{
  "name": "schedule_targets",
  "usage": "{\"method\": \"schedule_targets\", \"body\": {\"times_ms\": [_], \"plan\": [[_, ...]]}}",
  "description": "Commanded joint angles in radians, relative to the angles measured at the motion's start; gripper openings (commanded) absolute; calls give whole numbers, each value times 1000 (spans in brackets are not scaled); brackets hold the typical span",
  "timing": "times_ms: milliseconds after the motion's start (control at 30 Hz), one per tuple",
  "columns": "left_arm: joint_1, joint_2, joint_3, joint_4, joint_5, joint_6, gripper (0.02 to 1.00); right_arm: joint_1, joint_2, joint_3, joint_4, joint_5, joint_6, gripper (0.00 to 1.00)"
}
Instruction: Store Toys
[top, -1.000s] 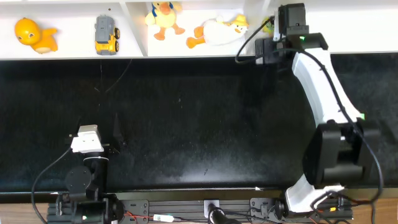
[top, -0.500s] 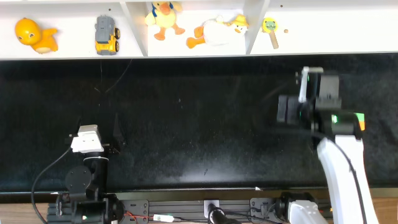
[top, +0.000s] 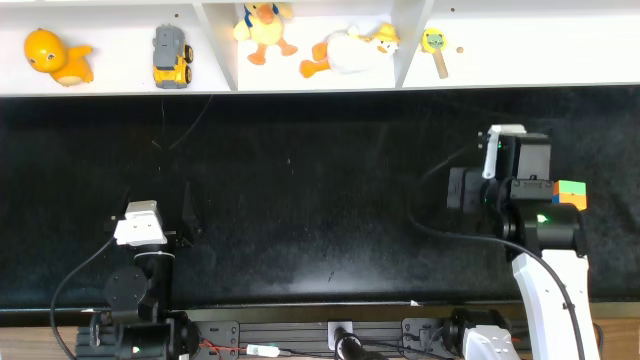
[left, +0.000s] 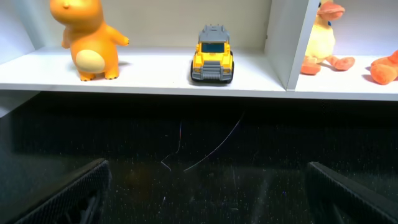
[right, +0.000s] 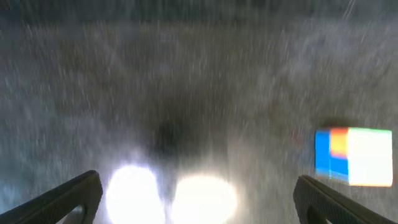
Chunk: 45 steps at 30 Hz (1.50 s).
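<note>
Right gripper (right: 199, 202): jaws wide, nothing between them; sat mid-right in the top view, over the black tabletop (top: 300, 200).
Colour cube (top: 568, 193): lay on the tabletop at mid-right, near the right gripper, outside its fingers.
Left gripper (left: 205, 196): jaws wide, empty; lower left of the top view.
White shelf (top: 300, 82): ran along the top edge.
Left compartment: orange figure (top: 58, 55), toy truck (top: 171, 55).
Middle compartment: upright plush duck (top: 265, 30), lying plush duck (top: 350, 50).
Right compartment: small stick toy (top: 436, 45).

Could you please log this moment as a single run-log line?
right gripper: open, over table | colour cube: nearby, ungrasped, not yet stored | left gripper: open, empty, facing shelf
</note>
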Motion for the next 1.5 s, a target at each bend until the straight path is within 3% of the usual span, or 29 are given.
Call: {"method": "schedule_targets", "body": {"times_ms": [33, 200, 300, 367, 467, 600, 667, 867, 1200, 1500], "plan": [[3, -10, -1, -4, -5, -19, 998, -40, -3, -3, 27, 61, -51, 996], [3, -10, -1, -4, -5, -19, 998, -289, -2, -3, 57, -78, -325, 993], [3, -10, -1, -4, -5, -19, 998, -531, 14, -3, 100, -231, -469, 998], [3, -10, -1, -4, -5, -19, 998, -626, 30, -3, 109, -314, -562, 998], [3, -10, -1, -4, -5, -19, 998, -748, 74, -3, 119, -426, -593, 996], [3, -10, -1, -4, -5, -19, 996, -829, 167, -3, 150, -423, -657, 998], [3, -10, -1, -4, -5, -19, 998, -859, 248, -3, 168, -424, -756, 976], [3, -10, -1, -4, -5, -19, 998, -872, 364, -3, 256, -427, -888, 972], [3, -10, -1, -4, -5, -19, 998, -872, 466, -7, 293, -444, -846, 945], [3, -10, -1, -4, -5, -19, 998, -871, 472, -99, 427, -454, -704, 928]]}}
